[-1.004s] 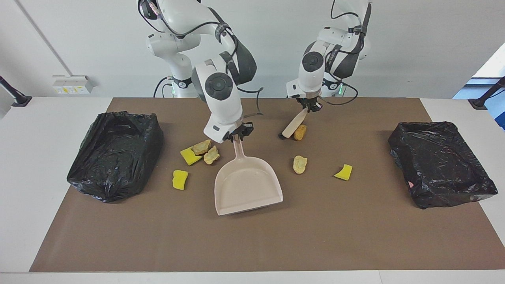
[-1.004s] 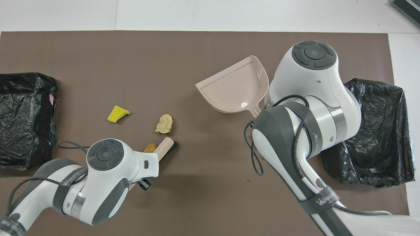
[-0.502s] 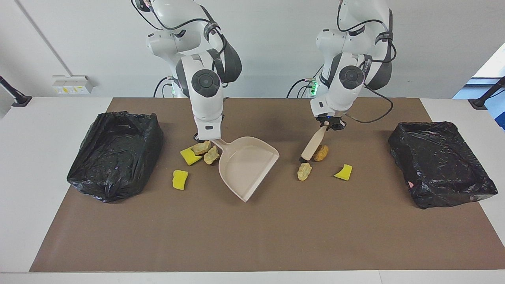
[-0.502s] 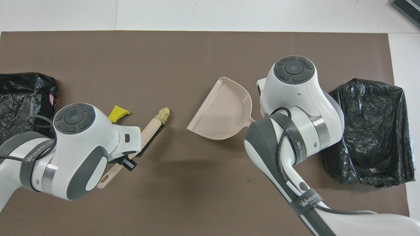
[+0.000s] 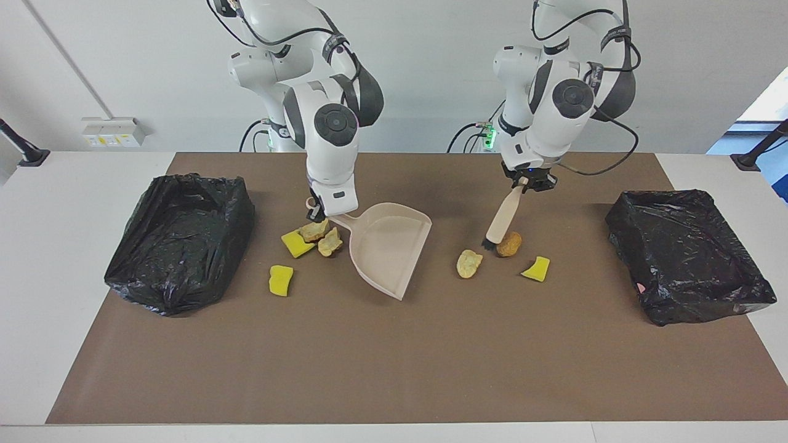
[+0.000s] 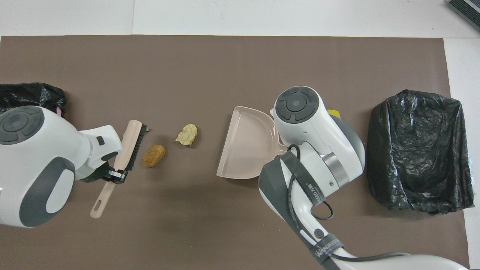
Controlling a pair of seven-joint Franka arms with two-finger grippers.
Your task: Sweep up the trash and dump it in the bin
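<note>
Evidently staged for a sweep: left gripper (image 5: 530, 183) clamped on brush (image 5: 502, 218) held up clear of brown lump (image 5: 508, 243), right gripper (image 5: 317, 212) gripping dustpan (image 5: 388, 246) tipped mouth-first toward that lump.

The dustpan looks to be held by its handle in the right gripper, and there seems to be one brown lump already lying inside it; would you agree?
Not quite: the dustpan is empty, as the facing and overhead views both show. The brown lump lies on the mat beside the bristles of the brush that the left gripper holds. The right gripper does hold the dustpan by its handle.
</note>
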